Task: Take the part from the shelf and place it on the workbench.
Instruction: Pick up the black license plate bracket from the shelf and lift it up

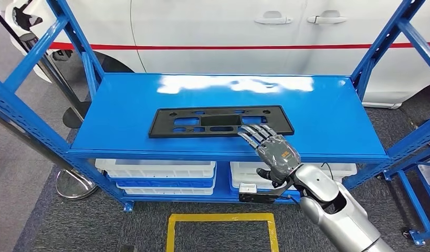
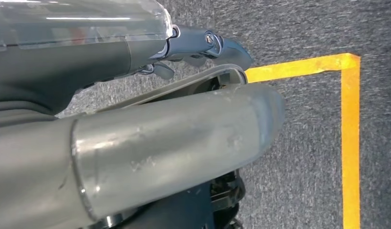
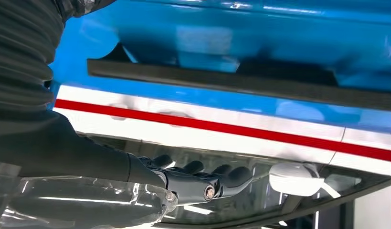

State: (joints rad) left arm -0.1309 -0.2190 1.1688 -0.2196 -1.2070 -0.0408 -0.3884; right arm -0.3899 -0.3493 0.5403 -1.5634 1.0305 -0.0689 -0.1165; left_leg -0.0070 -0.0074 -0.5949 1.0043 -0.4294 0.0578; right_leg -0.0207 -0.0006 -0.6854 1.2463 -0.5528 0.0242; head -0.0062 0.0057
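Note:
A flat black rectangular part (image 1: 221, 121) with several cut-outs lies in the middle of the blue top shelf (image 1: 123, 121). My right hand (image 1: 270, 147) reaches over the shelf's front edge, palm down. Its outstretched fingers (image 1: 253, 132) lie over the part's near right edge, gripping nothing. In the right wrist view the part (image 3: 241, 83) is a dark strip against the blue shelf, and the right hand's fingers (image 3: 198, 181) are straight and apart. My left hand (image 2: 198, 47) hangs over the grey floor, its dark fingers extended and holding nothing.
White bins (image 1: 160, 170) sit on the lower shelf. Blue uprights (image 1: 380, 47) frame both ends of the shelf. A white car with a red stripe (image 1: 228, 31) stands close behind. Yellow tape (image 1: 223, 220) marks a square on the carpet, and a round stand base (image 1: 73, 184) sits at the left.

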